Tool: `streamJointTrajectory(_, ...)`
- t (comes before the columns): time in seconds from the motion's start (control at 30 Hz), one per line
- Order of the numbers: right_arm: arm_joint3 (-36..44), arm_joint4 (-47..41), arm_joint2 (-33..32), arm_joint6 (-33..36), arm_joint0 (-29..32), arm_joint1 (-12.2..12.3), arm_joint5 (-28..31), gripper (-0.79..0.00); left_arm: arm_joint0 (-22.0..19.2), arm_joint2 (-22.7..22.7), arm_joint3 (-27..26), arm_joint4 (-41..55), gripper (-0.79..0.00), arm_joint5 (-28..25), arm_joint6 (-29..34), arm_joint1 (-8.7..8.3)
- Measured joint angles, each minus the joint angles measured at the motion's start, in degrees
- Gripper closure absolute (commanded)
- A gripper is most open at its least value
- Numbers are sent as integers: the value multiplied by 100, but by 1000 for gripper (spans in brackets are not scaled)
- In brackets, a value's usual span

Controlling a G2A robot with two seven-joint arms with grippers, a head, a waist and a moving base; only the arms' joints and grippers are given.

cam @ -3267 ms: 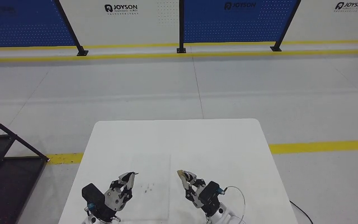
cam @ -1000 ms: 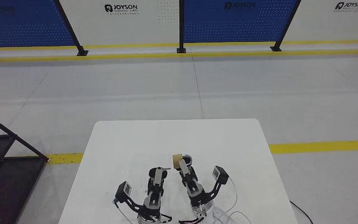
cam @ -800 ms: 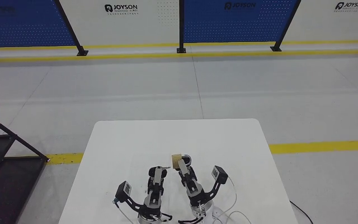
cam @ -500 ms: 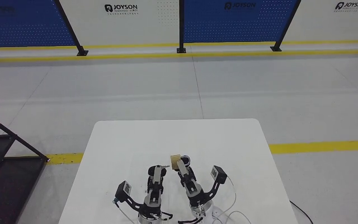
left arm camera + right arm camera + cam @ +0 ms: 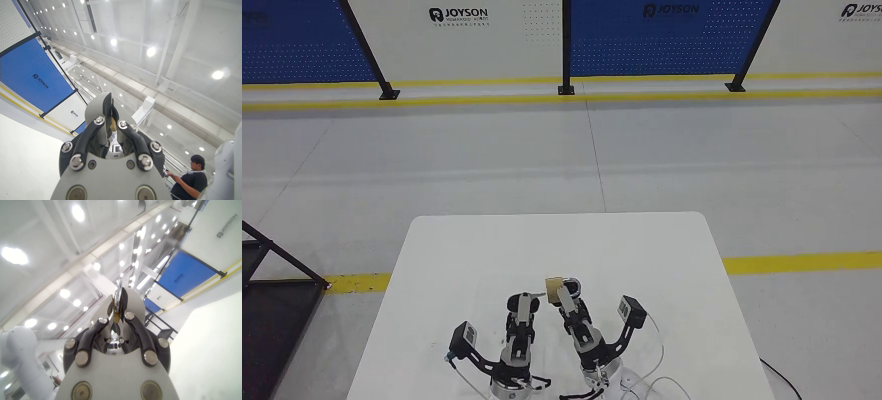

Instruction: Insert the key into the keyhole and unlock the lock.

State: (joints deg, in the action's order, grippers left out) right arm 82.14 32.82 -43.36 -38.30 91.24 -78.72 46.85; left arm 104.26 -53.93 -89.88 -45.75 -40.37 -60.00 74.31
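Currently, step: bringing key to keyhole, judged; insertion not yet evident.
Lock [image 5: 557,289]: brass body with silver shackle, held up above the table [image 5: 542,240], over its near half.
Right jaws: closed on the lock body, with the shackle past the tips.
Left jaws: closed almost flat on a thin silver-grey piece, likely the key [image 5: 113,125]; blade a thin sliver pointing toward the lock.
Relation: left jaws and right jaws side by side in the top view, key end just beside lock; contact not discernible.
Keyhole: hidden; facing unknown.
Method: hold lock rigid; line blade with keyhole axis before advancing; push straight and lightly; turn only once fully seated.
Risk: thin key pivoting between pads; lock twisting in grip under turning load.
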Motion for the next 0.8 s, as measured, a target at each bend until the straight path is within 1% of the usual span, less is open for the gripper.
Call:
streamJointTrajectory(0.27,-14,-9,24,67,-19,4,-20,0,-5,-32,16,16,0,57,71,35)
streamJointTrajectory(0.8,-1,27,51,88,-28,21,-61,0,0,-63,68,-69,0,10,225,88)
